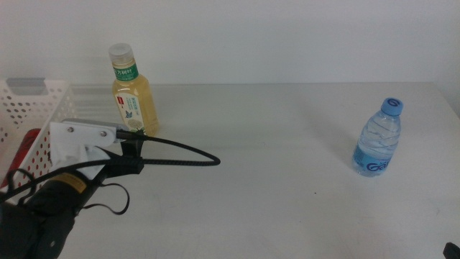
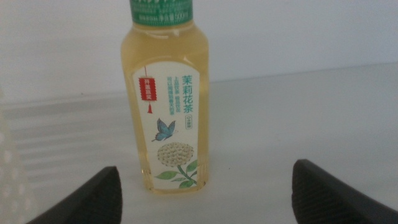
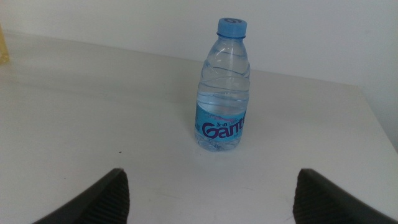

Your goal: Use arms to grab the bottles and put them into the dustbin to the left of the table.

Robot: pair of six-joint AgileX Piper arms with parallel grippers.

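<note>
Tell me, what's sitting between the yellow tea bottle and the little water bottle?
Nothing: the middle view shows only bare table between the tea bottle and the water bottle.

The left arm (image 1: 43, 208) is black, with a yellow band and a white angular housing (image 1: 83, 144) carrying small dark screws. A black cable (image 1: 180, 155) loops out from it. In both wrist views, the gripper jaws are dark, matt, with rounded tips.
</note>
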